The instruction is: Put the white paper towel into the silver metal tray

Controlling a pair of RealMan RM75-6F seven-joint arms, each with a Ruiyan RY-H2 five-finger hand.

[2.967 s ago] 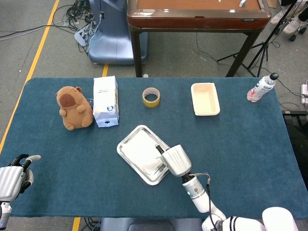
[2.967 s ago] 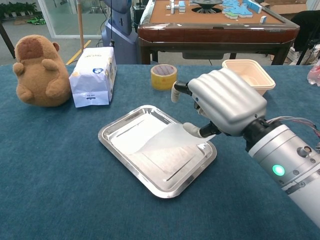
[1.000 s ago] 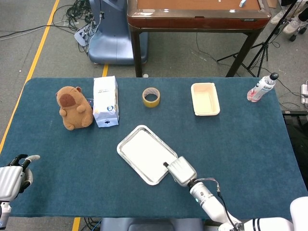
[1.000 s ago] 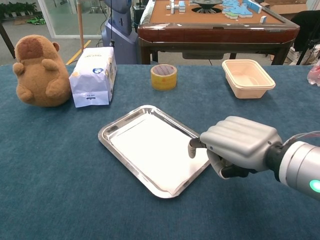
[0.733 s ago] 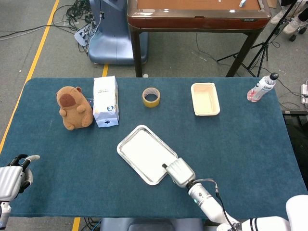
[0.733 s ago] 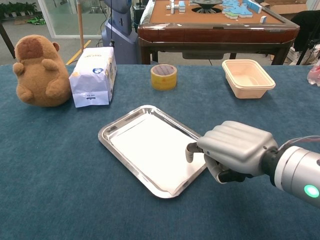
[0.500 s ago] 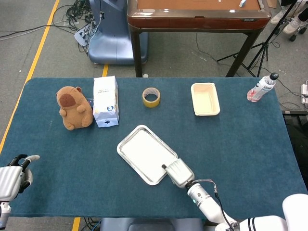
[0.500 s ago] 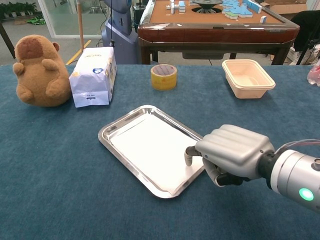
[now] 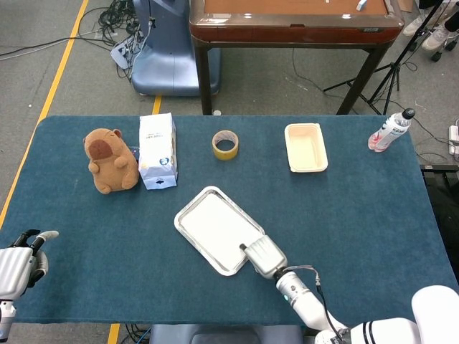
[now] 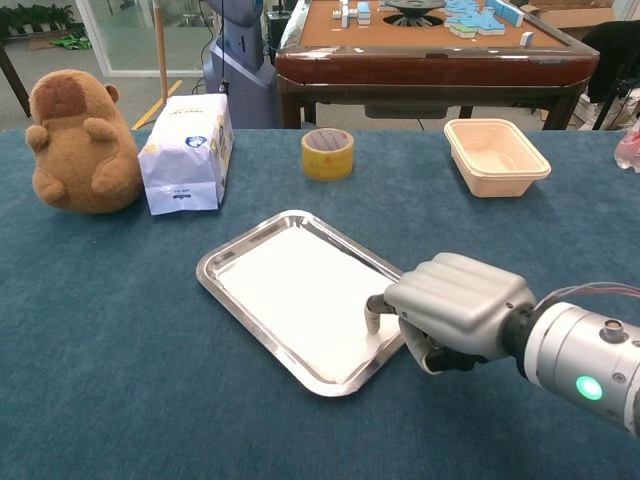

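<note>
The silver metal tray (image 10: 214, 283) lies slantwise near the middle of the blue table, also in the head view (image 9: 186, 213). The white paper towel (image 10: 290, 293) lies flat inside it (image 9: 215, 226), covering most of the bottom. My right hand (image 10: 455, 305) hovers low over the tray's near right corner (image 9: 264, 256), fingers curled under the palm. One fingertip (image 10: 373, 316) points down onto the towel's edge. It holds nothing. My left hand (image 9: 18, 269) rests at the table's near left corner, seen only in the head view, fingers apart and empty.
Behind the tray stand a brown plush capybara (image 10: 80, 140), a white packet (image 10: 188, 150), a yellow tape roll (image 10: 327, 152) and a beige food container (image 10: 495, 155). A plastic bottle (image 9: 391, 130) stands at the far right corner. A wooden table (image 10: 430, 50) stands beyond the far edge.
Three seconds ago my right hand held the towel's corner raised over the tray. It has let go, sunk low and drawn back toward me at the tray's corner; the towel now lies flat.
</note>
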